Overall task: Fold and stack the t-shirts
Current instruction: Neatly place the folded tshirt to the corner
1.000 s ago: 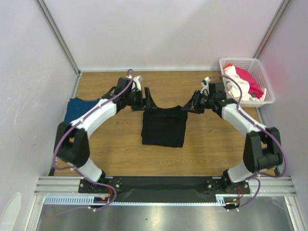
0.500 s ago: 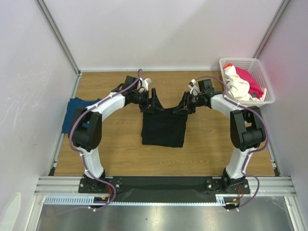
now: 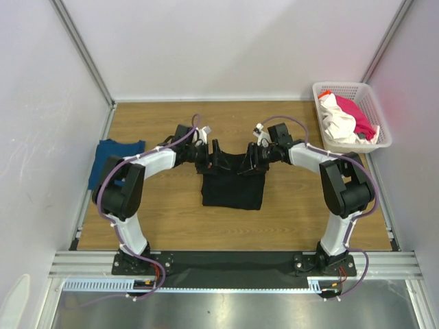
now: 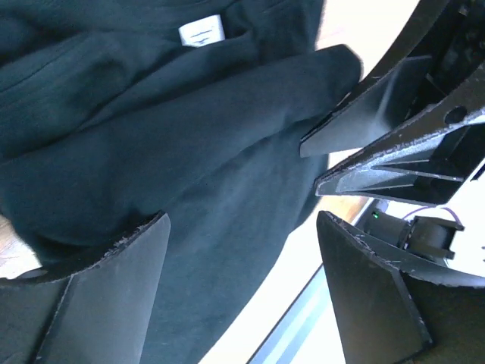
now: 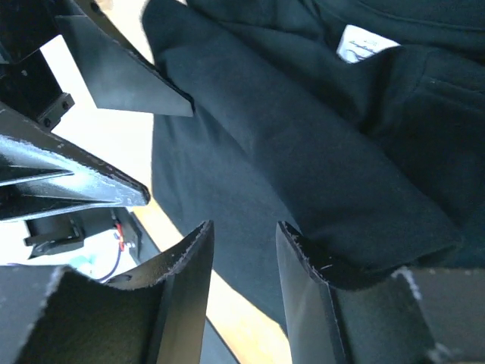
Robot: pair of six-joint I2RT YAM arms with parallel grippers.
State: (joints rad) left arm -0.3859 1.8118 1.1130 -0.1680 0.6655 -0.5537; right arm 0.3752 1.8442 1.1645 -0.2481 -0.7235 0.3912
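A black t-shirt (image 3: 232, 184) lies folded in a rectangle mid-table. My left gripper (image 3: 220, 158) and right gripper (image 3: 247, 160) face each other close together over its far edge. In the left wrist view the left gripper (image 4: 242, 220) is wide open over the black t-shirt (image 4: 151, 136), with a white tag (image 4: 203, 30) showing. In the right wrist view the right gripper (image 5: 244, 227) is open by a narrower gap with nothing between its fingers; a fold of black cloth (image 5: 318, 152) lies against one finger. A dark blue t-shirt (image 3: 113, 157) lies at the left.
A white lattice basket (image 3: 374, 103) stands at the back right corner holding a white t-shirt (image 3: 336, 122) and a pink-red one (image 3: 358, 112). White walls enclose the wooden table (image 3: 158, 219) on three sides. The arm bases sit at the near edge.
Both grippers have moved down and toward the front over the black shirt, the right one also to the left. The far edge is drawn in.
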